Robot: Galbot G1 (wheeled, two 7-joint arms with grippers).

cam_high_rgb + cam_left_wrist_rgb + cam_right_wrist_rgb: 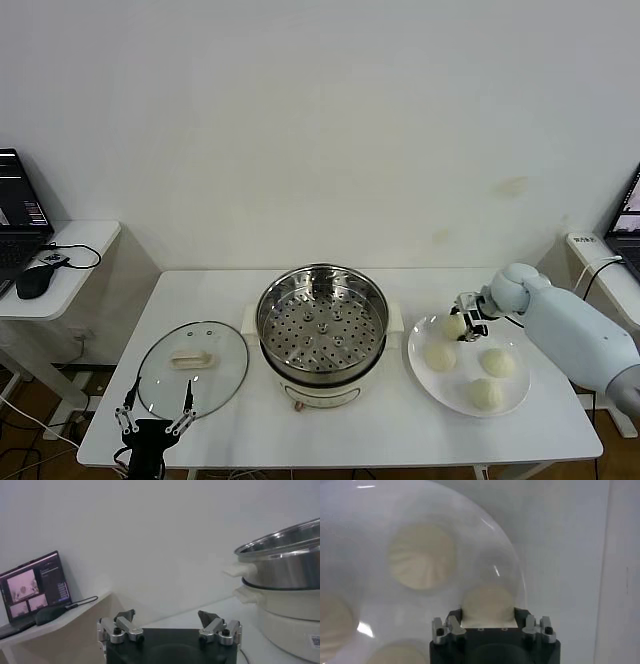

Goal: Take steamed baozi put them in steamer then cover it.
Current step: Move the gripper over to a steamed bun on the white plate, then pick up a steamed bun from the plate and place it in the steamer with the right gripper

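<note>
steamed baozi [487, 392], four on the white plate [425, 372] right of the steamer [321, 321]. right gripper [462, 318] clamped around the far-left bun [488, 605]. left gripper [155, 408] spread wide, parked near the cover [193, 366].

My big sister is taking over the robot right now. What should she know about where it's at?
Right gripper: down at the white plate, closing around the baozi at the plate's far-left edge; not lifted yet.
Left gripper: open, empty, parked at the table's near edge by the cover.
Baozi: all four on the plate; the other three are untouched.
Steamer: mid-table, uncovered, its perforated tray empty.
Cover: flat on the table, left of the steamer.
Done: nothing moved yet.
Left: carry all four baozi into the steamer, then put the cover on.
</note>
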